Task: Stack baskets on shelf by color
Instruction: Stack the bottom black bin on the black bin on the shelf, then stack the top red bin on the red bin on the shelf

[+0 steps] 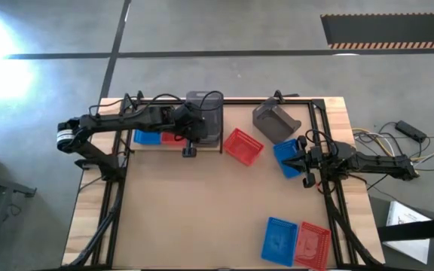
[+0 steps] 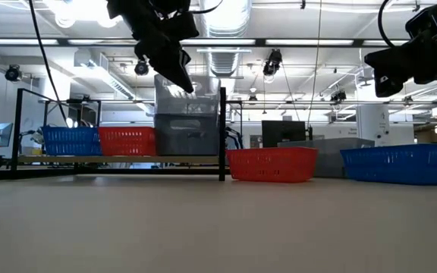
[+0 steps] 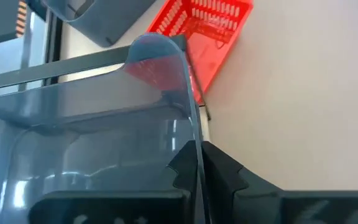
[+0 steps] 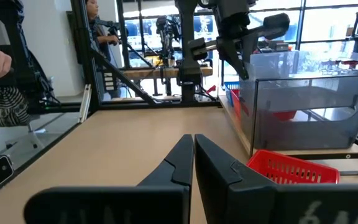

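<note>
The shelf [image 2: 89, 159] stands at the table's far left. On it sit a blue basket [image 2: 70, 140], a red basket [image 2: 127, 141] and, at the right end, a translucent grey basket [image 2: 188, 106] resting in another grey one [image 2: 184, 140]. My left gripper [image 2: 179, 76] is above the shelf, shut on the upper grey basket's rim. My right gripper [image 4: 193, 149] waits shut at the table's right side [image 1: 305, 169], holding nothing. My left gripper pinches the top rim of the grey basket's wall [image 3: 194, 140] that faces the table's near edge, one finger [image 3: 225, 168] outside and one inside. It comes slanting down from the left, fingers along the wall. The basket stands upright in the grey basket below.
On the table right of the shelf lie a red basket [image 1: 243, 145], a blue basket [image 1: 287, 156] and a tipped grey basket [image 1: 275, 120]. A blue [image 1: 279, 239] and a red basket [image 1: 313, 245] sit near the front right. The shelf's dark divider [image 2: 222, 133] stands beside the grey stack.
</note>
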`<state>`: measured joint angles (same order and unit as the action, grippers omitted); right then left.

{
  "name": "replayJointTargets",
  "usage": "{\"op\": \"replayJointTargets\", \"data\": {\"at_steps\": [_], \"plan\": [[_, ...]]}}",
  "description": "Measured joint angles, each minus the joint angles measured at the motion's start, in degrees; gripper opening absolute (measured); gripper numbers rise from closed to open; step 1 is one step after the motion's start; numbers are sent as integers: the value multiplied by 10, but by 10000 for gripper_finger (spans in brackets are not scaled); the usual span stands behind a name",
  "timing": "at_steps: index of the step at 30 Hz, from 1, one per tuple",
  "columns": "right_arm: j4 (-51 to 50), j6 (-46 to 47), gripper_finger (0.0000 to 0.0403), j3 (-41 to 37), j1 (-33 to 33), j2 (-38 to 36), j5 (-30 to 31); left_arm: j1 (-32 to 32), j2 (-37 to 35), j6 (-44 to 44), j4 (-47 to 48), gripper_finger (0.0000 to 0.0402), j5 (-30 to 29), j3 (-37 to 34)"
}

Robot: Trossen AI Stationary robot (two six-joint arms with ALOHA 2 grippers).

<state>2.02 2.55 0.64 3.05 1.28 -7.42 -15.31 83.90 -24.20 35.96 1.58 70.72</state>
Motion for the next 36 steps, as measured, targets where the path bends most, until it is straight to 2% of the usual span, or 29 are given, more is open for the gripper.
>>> {"op": "replayJointTargets", "data": {"at_steps": [13,19,24,28,32,36], "plan": [[0,0,9,0,0,0,0,-1,-3,13,-39,115,12,-17],[0,0,9,0,0,0,0,15,-54,48,-40,127,-39,-5],[0,0,9,0,0,0,0,75,-102,103,-73,127,-40,-46],[0,0,9,0,0,0,0,151,-128,126,-242,127,-61,-156],[0,0,9,0,0,0,0,219,-122,134,-506,128,-82,-285],[0,0,9,0,0,0,0,268,-72,149,-770,128,-113,-387]]}}
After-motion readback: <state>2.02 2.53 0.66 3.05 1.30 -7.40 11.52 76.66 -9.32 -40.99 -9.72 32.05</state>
